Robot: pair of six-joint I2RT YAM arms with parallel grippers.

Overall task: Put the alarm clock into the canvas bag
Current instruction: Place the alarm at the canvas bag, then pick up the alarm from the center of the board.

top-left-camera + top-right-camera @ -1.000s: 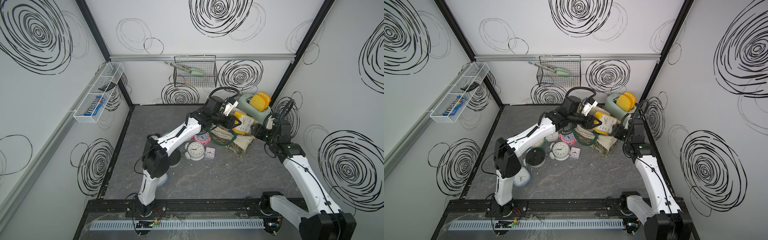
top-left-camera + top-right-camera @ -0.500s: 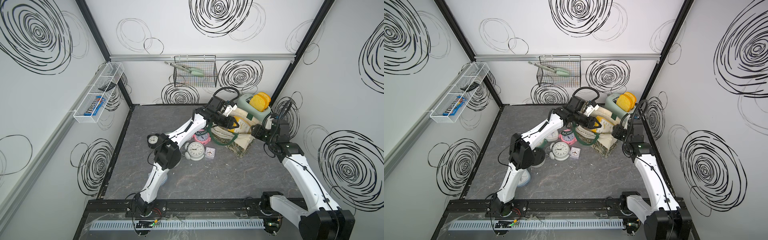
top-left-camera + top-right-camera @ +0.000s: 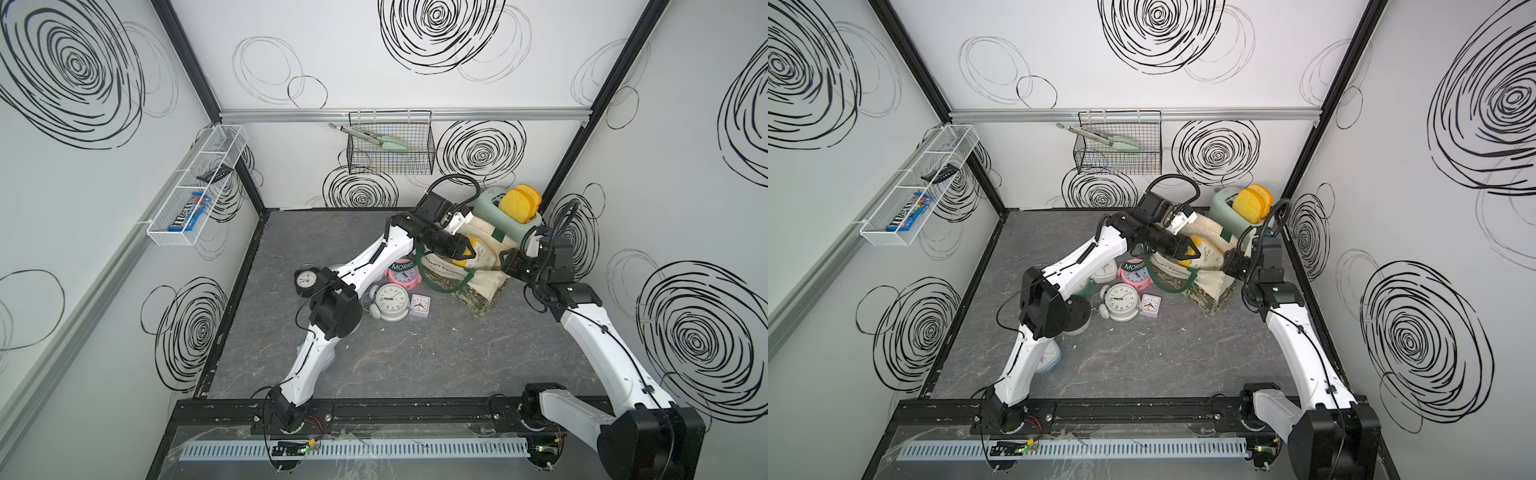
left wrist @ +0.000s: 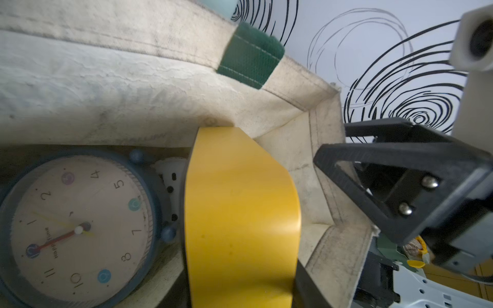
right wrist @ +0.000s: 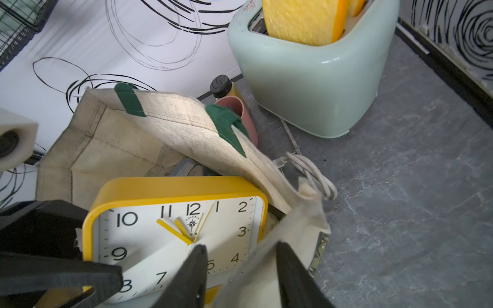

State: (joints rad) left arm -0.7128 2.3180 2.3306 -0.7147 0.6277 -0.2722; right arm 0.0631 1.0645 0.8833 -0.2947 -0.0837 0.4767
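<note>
We are near the end of the task, though the drop itself is not done. The left gripper [image 3: 464, 252] is closed on the yellow clock [image 5: 176, 232] and holds it in the mouth of the bag [image 3: 484, 287]. In the left wrist view, the clock's yellow side already reaches down between the canvas walls. It sits just beside a blue clock [image 4: 77, 226] that lies inside the bag. In the right wrist view its face shows above the bag's near rim, so we judge it only partly in.

The right gripper [image 5: 240, 248] is at that near rim with its jaws part open. A fold of canvas passes between them, and we see no firm pinch on it. We judge its job is to keep the mouth spread.

What is left is to lower the yellow clock fully past the rim, let it go, and draw both arms clear of the bag.

A pink clock [image 3: 402, 274], a white clock [image 3: 390, 301] and a black clock [image 3: 306, 280] stand on the bench [image 3: 415, 357] beside the bag, outside it.
</note>
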